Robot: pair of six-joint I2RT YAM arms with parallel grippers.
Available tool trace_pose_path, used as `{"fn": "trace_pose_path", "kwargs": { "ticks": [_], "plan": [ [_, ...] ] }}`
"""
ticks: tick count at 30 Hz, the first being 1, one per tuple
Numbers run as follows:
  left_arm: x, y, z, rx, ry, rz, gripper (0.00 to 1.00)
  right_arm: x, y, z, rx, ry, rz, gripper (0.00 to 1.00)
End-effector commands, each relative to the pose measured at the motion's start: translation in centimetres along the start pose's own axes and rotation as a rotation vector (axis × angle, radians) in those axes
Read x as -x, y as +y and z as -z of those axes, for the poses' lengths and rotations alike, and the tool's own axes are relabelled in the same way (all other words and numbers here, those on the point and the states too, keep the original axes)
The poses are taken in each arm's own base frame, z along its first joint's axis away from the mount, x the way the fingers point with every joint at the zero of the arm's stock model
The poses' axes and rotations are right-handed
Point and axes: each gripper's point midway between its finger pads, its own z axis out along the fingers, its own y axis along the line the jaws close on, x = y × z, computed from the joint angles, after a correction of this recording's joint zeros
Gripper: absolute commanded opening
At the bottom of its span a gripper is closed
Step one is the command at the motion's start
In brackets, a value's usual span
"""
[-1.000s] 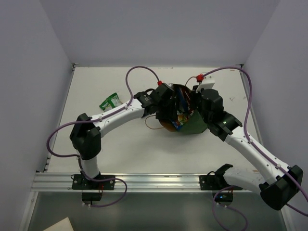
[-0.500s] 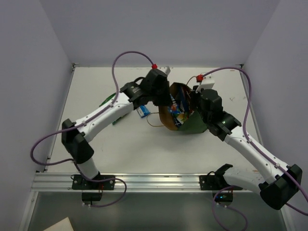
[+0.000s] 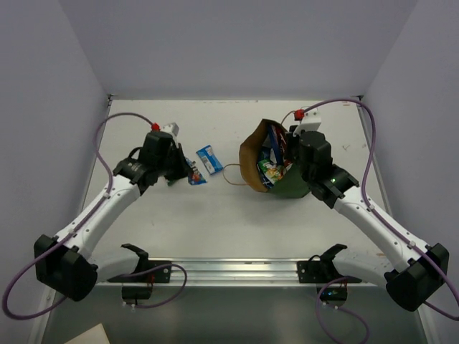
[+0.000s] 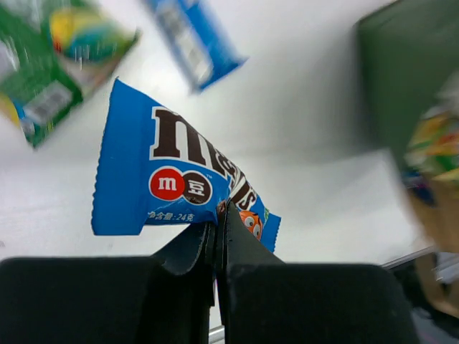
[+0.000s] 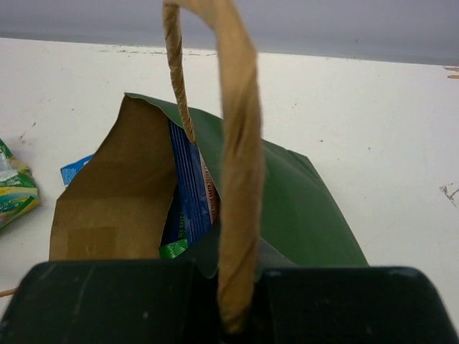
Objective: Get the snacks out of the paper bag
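step: blue packet (image 4: 165, 179) is pinched by left gripper (image 4: 219, 218), held left of paper bag (image 3: 290, 188) | handle (image 5: 240, 165) is clamped by right gripper (image 5: 233, 301) | advice: packet should be lowered flat before release

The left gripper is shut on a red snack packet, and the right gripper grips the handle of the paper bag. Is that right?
Only the colour is wrong: the snack packet in the left gripper is blue, not red, as the left wrist view shows. The right gripper does grip the handle of the paper bag.
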Motion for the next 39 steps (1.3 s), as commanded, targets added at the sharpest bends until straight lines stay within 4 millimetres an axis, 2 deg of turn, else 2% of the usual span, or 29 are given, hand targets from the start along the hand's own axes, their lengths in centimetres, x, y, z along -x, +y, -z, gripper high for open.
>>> {"fn": "trace_pose_path", "kwargs": {
  "ticks": [1, 2, 4, 5, 6, 7, 8, 9, 11, 12, 14, 15, 16, 18, 19, 21, 22, 23, 24, 25, 26, 27, 28, 29, 30, 31, 33, 35, 39],
  "plan": [
    [-5.2, 3.1, -4.1, 0.002, 0.112, 0.019, 0.00, -1.3, -0.5, 0.0, -0.011, 0.048, 0.031, 0.02],
    [-7.7, 4.9, -5.0, 0.035, 0.159, 0.036, 0.00, -1.3, -0.4, 0.1, -0.005, 0.047, 0.032, 0.02],
    [-8.5, 6.1, -6.0, 0.055, 0.144, 0.057, 0.00, -1.2, -0.3, 0.2, 0.011, 0.048, 0.036, 0.02],
    [-9.5, 6.9, -6.3, 0.073, 0.161, 0.064, 0.03, -1.1, -0.1, 0.3, 0.019, 0.046, 0.038, 0.02],
    [-9.6, 7.2, -6.5, 0.083, 0.156, 0.066, 0.13, -1.1, -0.2, 0.3, 0.021, 0.044, 0.041, 0.02],
    [-9.3, 7.1, -6.5, 0.078, 0.150, 0.061, 0.37, -1.1, 0.0, 0.4, 0.027, 0.044, 0.046, 0.02],
    [-8.9, 6.8, -6.2, 0.070, 0.141, 0.055, 0.50, -0.9, 0.0, 0.4, 0.031, 0.041, 0.046, 0.02],
    [-7.6, 5.9, -5.7, 0.053, 0.116, 0.050, 0.75, -0.8, 0.0, 0.5, 0.032, 0.041, 0.050, 0.02],
    [-4.9, 4.1, -4.6, 0.012, 0.053, 0.030, 0.89, -0.7, 0.1, 0.7, 0.045, 0.042, 0.052, 0.02],
    [-2.3, 2.2, -3.4, -0.022, 0.003, 0.021, 0.98, -0.6, 0.2, 0.7, 0.050, 0.039, 0.053, 0.03],
    [0.6, -0.2, -1.8, -0.076, -0.051, 0.011, 1.00, -0.3, 0.6, 0.9, 0.074, 0.035, 0.052, 0.03],
    [3.3, -3.2, 0.0, -0.141, -0.111, -0.009, 1.00, -0.2, 0.7, 1.0, 0.082, 0.031, 0.056, 0.03],
    [4.4, -4.9, 0.8, -0.176, -0.136, -0.013, 1.00, -0.1, 0.8, 1.1, 0.089, 0.029, 0.057, 0.03],
    [5.2, -8.9, 1.6, -0.255, -0.140, -0.048, 1.00, 0.2, 1.0, 1.4, 0.107, 0.019, 0.053, 0.03],
    [6.8, -11.6, 2.1, -0.297, -0.161, -0.059, 1.00, 0.5, 1.1, 1.5, 0.114, 0.014, 0.054, 0.03],
    [6.6, -15.4, 2.5, -0.367, -0.152, -0.089, 0.99, 0.7, 1.2, 1.7, 0.121, 0.011, 0.052, 0.03],
    [7.4, -17.2, 2.9, -0.395, -0.171, -0.089, 0.98, 1.0, 1.1, 1.8, 0.119, 0.005, 0.050, 0.03],
    [6.7, -17.9, 1.0, -0.388, -0.137, -0.091, 0.97, 1.0, 1.1, 1.8, 0.117, 0.007, 0.053, 0.03],
    [6.3, -19.3, 0.6, -0.420, -0.129, -0.102, 0.93, 1.2, 1.1, 1.8, 0.119, 0.005, 0.050, 0.03],
    [5.9, -20.0, -0.3, -0.422, -0.115, -0.103, 0.91, 1.4, 1.2, 1.9, 0.122, 0.002, 0.049, 0.03],
    [5.3, -20.8, -2.1, -0.414, -0.084, -0.105, 0.89, 1.4, 1.2, 1.9, 0.120, 0.006, 0.048, 0.03],
    [4.2, -22.0, -2.6, -0.438, -0.054, -0.118, 0.85, 1.4, 1.2, 1.9, 0.121, 0.009, 0.042, 0.03],
    [2.9, -22.5, -4.5, -0.430, -0.013, -0.124, 0.84, 1.6, 1.2, 1.9, 0.120, 0.007, 0.040, 0.03],
    [2.3, -24.0, -4.5, -0.449, -0.009, -0.140, 0.82, 1.6, 1.3, 1.9, 0.120, 0.010, 0.035, 0.03],
    [1.7, -24.6, -5.0, -0.450, 0.001, -0.145, 0.80, 1.6, 1.3, 1.9, 0.118, 0.010, 0.032, 0.03],
    [0.7, -24.7, -6.5, -0.431, 0.028, -0.147, 0.79, 1.7, 1.3, 1.9, 0.118, 0.007, 0.029, 0.03],
    [-0.1, -25.3, -7.4, -0.425, 0.039, -0.155, 0.76, 1.8, 1.4, 2.0, 0.121, 0.008, 0.022, 0.03],
    [-1.2, -25.1, -9.1, -0.398, 0.062, -0.152, 0.74, 1.8, 1.5, 2.0, 0.128, 0.007, 0.018, 0.03],
    [-1.9, -25.2, -11.4, -0.386, 0.060, -0.140, 0.68, 1.6, 1.8, 1.9, 0.139, 0.014, 0.001, 0.03]
  ]
}}
